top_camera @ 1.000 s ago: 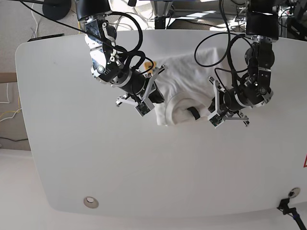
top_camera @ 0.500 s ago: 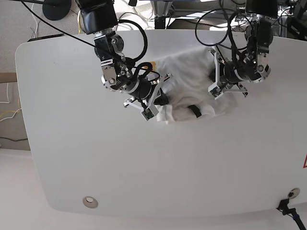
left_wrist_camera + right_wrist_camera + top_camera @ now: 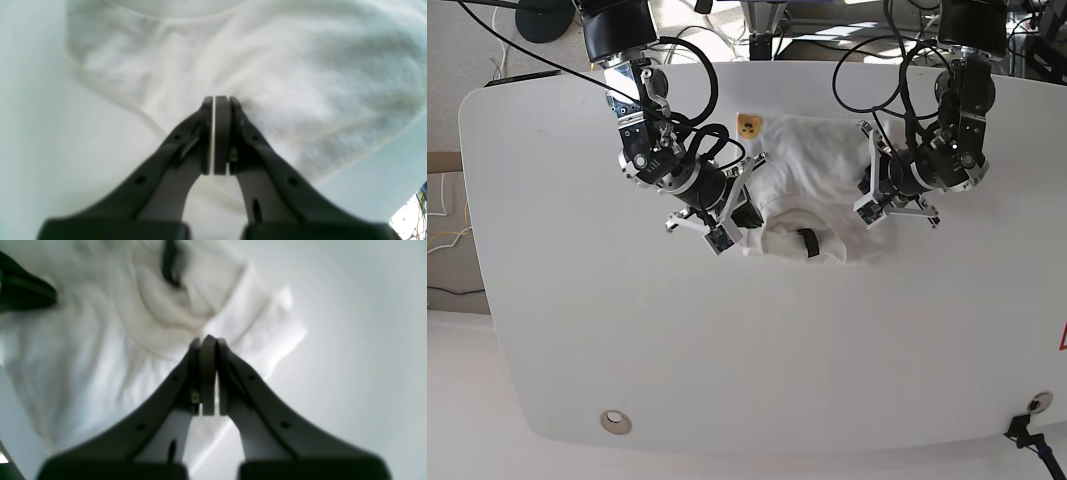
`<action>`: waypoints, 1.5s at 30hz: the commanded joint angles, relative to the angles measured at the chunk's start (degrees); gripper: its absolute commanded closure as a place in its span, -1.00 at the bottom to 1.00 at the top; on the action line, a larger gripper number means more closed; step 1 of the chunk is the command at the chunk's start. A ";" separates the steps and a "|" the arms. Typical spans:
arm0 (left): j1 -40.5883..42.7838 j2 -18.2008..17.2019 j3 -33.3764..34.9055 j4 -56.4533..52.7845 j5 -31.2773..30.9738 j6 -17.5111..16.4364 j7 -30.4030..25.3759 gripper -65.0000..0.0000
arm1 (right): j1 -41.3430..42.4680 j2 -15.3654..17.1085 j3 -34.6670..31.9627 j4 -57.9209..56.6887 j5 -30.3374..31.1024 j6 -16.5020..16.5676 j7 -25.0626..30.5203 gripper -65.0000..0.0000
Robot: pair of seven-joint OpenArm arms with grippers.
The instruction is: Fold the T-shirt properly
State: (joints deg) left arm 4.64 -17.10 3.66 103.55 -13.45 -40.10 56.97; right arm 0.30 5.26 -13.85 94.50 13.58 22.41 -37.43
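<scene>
The T-shirt (image 3: 812, 185) lies folded into a rough rectangle on the far half of the white bench (image 3: 577, 330), between the two arms, with its print visible. Its neck opening faces the near side, and a black neck tag (image 3: 808, 243) shows inside the collar. The print, a small yellow bear (image 3: 747, 125), is at the far left corner of the cloth in the base view.

The right hand (image 3: 208, 340) is at the left side of the shirt in the base view. Its jaws are pressed together, and in the right wrist view the tips are over the cloth near the collar; whether a fold is pinched between them I cannot tell.

The left hand (image 3: 218, 100) is at the other side of the shirt. Its jaws are also clenched, with the tips against the white fabric, and the blurred left wrist view does not show if cloth is caught between them.
</scene>
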 commanded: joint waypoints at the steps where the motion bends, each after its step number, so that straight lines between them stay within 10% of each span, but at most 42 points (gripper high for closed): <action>1: 0.06 -1.23 -2.74 2.96 0.05 0.10 -1.10 1.00 | 1.07 0.59 0.18 7.44 1.32 0.40 -0.06 1.00; 8: 9.47 -0.96 -17.33 9.73 -0.04 0.10 -8.31 1.00 | -7.28 4.99 0.18 18.60 1.14 -7.86 -0.50 1.00; 16: 25.82 3.26 -28.85 9.55 -0.04 0.10 -31.52 1.00 | -25.48 11.84 0.18 20.80 1.14 -16.30 18.31 1.00; 21: 33.64 11.87 -39.05 9.55 -0.04 0.10 -39.26 1.00 | -36.91 13.34 4.57 20.80 1.14 -18.24 27.98 1.00; 36: 57.03 21.37 -44.94 8.50 -0.04 0.10 -40.31 1.00 | -66.27 13.69 14.86 20.45 1.14 -17.89 35.01 1.00; 45: 52.89 17.23 -35.97 -13.31 6.20 0.10 -40.49 1.00 | -65.22 13.25 10.37 4.01 1.23 -17.89 35.10 1.00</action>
State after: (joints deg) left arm 56.45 0.43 -32.10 90.02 -6.79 -39.48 17.45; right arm -64.42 18.41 -2.55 100.42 14.81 4.38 -3.99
